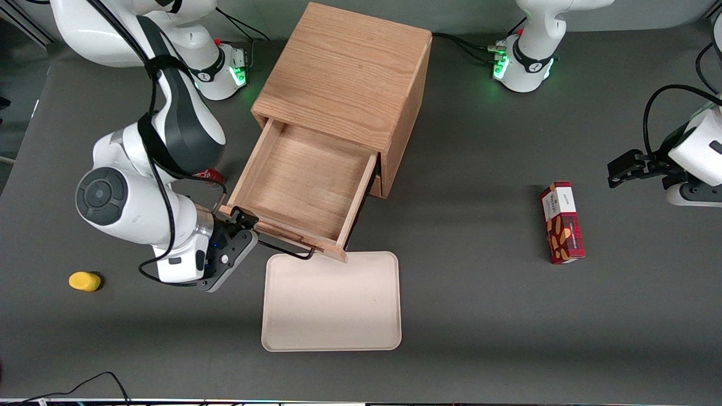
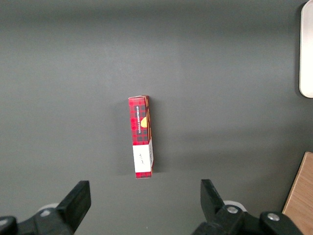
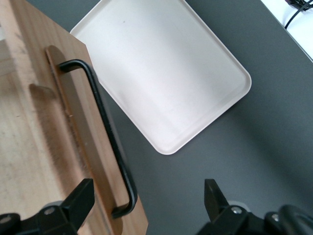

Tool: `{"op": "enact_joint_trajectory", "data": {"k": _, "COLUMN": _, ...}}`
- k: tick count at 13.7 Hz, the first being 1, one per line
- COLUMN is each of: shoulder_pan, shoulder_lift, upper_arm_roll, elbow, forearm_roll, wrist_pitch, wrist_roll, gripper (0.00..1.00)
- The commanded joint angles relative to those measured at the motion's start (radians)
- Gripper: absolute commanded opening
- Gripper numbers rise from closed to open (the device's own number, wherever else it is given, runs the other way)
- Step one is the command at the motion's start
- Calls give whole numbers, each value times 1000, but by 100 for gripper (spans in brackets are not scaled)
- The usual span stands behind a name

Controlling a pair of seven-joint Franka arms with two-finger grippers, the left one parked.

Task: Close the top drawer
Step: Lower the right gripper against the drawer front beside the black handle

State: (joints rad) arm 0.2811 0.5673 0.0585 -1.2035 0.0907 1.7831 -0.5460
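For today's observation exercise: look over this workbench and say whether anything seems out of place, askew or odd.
The top drawer stands pulled far out of the cabinet and holds nothing. Its front overhangs the edge of the tray. The open gripper sits by one end of the drawer's handle, not gripping it. Nothing looks spilled or damaged.

The red box (image 2: 141, 137) carries print (likely a brand), not legible.

You're seeing a light oak top drawer (image 1: 307, 180) with black handle (image 3: 105, 132), cream tray (image 1: 333, 301), red plaid box (image 1: 562, 223), yellow cap (image 1: 84, 281), and black tool (image 1: 240, 228) showing against the grey tabletop (image 1: 479, 316).
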Motion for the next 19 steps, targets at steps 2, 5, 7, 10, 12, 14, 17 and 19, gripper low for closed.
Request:
{"op": "enact_joint_trajectory", "data": {"k": 2, "shoulder_pan": 1, "shoulder_lift": 43, "upper_arm_roll": 7, "elbow": 38, "forearm_roll": 15, "wrist_pitch": 36, "wrist_roll": -22, "gripper": 100}}
{"op": "enact_joint_trajectory", "data": {"k": 5, "shoulder_pan": 3, "shoulder_lift": 65, "upper_arm_roll": 20, "elbow": 39, "forearm_roll": 15, "wrist_pitch": 42, "wrist_roll": -17, "gripper": 100}}
{"op": "enact_joint_trajectory", "data": {"k": 7, "shoulder_pan": 4, "shoulder_lift": 66, "upper_arm_roll": 21, "elbow": 39, "forearm_roll": 15, "wrist_pitch": 42, "wrist_roll": -23, "gripper": 100}}
{"op": "enact_joint_trajectory", "data": {"k": 10, "shoulder_pan": 3, "shoulder_lift": 72, "upper_arm_roll": 40, "elbow": 39, "forearm_roll": 14, "wrist_pitch": 42, "wrist_roll": -31, "gripper": 100}}
{"op": "enact_joint_trajectory", "data": {"k": 12, "shoulder_pan": 4, "shoulder_lift": 80, "upper_arm_roll": 41, "elbow": 39, "forearm_roll": 14, "wrist_pitch": 42, "wrist_roll": -38, "gripper": 100}}
{"op": "enact_joint_trajectory", "data": {"k": 14, "shoulder_pan": 4, "shoulder_lift": 85, "upper_arm_roll": 44, "elbow": 39, "forearm_roll": 12, "wrist_pitch": 42, "wrist_roll": -38, "gripper": 100}}
{"op": "enact_joint_trajectory", "data": {"k": 17, "shoulder_pan": 4, "shoulder_lift": 94, "upper_arm_roll": 44, "elbow": 41, "forearm_roll": 11, "wrist_pitch": 42, "wrist_roll": -38, "gripper": 100}}
{"op": "enact_joint_trajectory", "data": {"k": 19, "shoulder_pan": 4, "shoulder_lift": 100, "upper_arm_roll": 44, "elbow": 42, "forearm_roll": 11, "wrist_pitch": 42, "wrist_roll": -37, "gripper": 100}}
